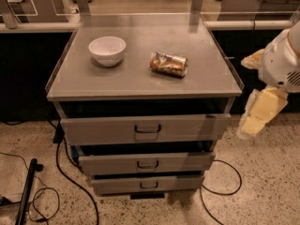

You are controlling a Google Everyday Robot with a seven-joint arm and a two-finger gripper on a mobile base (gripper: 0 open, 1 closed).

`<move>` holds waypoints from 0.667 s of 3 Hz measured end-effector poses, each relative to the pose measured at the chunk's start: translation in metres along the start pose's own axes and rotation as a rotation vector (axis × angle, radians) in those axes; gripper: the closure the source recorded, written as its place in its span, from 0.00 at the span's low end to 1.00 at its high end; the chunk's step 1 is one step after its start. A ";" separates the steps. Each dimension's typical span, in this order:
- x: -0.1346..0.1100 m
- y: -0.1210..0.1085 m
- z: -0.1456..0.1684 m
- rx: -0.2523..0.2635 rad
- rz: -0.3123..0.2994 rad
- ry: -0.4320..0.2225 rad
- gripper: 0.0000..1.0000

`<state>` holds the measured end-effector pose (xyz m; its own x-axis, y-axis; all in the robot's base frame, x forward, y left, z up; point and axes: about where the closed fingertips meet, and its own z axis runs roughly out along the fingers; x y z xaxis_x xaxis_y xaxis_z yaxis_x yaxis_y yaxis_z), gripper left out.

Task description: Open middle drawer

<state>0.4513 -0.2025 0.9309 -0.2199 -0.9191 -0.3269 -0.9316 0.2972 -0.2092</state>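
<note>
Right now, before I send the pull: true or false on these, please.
1. A white bowl sits on the cabinet top. True.
2. The hand is on the middle drawer handle. False: it hangs to the right of the cabinet, clear of every drawer front.
3. The crumpled packet lies inside the bowl. False: it lies on the cabinet top, to the right of the bowl and apart from it.
4. The middle drawer has a taller front above it and a slimmer one below. True.
5. The floor around the cabinet has no cables. False: a dark cable runs on the left, and another loops on the right.
</note>
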 end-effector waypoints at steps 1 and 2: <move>0.011 0.006 0.038 -0.006 0.032 -0.097 0.00; 0.040 0.012 0.092 0.074 0.050 -0.221 0.00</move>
<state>0.4577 -0.2116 0.8300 -0.1883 -0.8263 -0.5308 -0.8956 0.3663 -0.2526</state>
